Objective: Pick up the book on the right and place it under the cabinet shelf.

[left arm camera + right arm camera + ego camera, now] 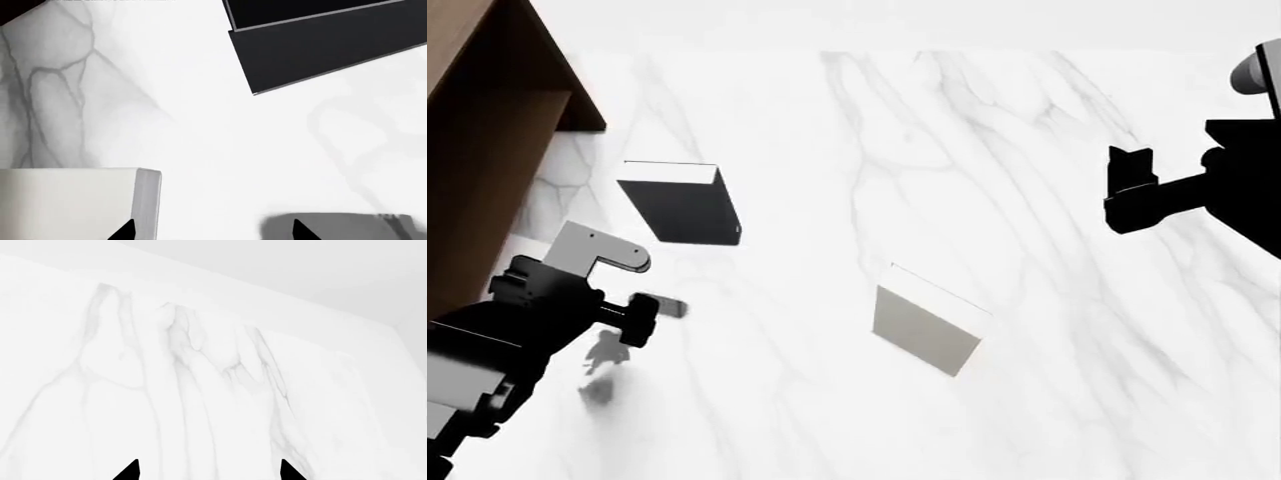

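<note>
Book stands upright mid-desk, untouched; left gripper and right gripper both hover spread wide, empty.

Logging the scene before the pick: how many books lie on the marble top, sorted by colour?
Dark charcoal book: 1
Pale book in the middle of the marble top: 1
Pale book under the left hand: 1, clear only in the left wrist view
Total: 3

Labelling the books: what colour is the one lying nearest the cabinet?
Dark charcoal book, nearly black; clearest in the head view.
</note>
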### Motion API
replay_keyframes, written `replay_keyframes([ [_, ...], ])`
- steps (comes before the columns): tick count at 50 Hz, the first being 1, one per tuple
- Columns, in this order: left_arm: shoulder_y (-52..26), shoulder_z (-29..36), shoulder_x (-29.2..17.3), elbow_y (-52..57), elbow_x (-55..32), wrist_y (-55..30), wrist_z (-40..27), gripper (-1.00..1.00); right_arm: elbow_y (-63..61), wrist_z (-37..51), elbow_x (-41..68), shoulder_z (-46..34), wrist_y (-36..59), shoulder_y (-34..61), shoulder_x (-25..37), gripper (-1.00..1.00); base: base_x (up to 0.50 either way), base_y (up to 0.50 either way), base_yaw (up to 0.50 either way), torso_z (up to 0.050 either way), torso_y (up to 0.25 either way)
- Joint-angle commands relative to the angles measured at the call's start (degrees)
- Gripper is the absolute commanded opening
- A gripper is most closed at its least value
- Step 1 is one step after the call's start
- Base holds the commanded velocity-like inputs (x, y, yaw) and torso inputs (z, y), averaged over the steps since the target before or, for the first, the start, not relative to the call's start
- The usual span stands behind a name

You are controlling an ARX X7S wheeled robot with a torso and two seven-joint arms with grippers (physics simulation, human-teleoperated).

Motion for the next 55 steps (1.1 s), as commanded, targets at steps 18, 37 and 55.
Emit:
replay_keyframes([
  [18,3.3,2.3,-1.3,0.8,11.9,-2.2,-6.2,1.0,-0.6,0.2,0.6,0.5,-0.3,-0.2,0.8,1.0,0.0,0.0,0.0,0.0,-0.005],
  [37,5.1,2.5,-1.3,6.4,10.5,-2.6,-5.4,1.0,-0.8,0.6,1.1,0.9,-0.1,-0.1,1.1,1.0,0.0,0.0,0.0,0.0,-0.002],
  [55,6.8,2.0,-2.2,12.7,8.8,-3.8,-5.5,1.0,-0.6,0.5,1.1,0.9,0.5,1.1,0.7,1.0,0.0,0.0,0.0,0.0,-0.001],
])
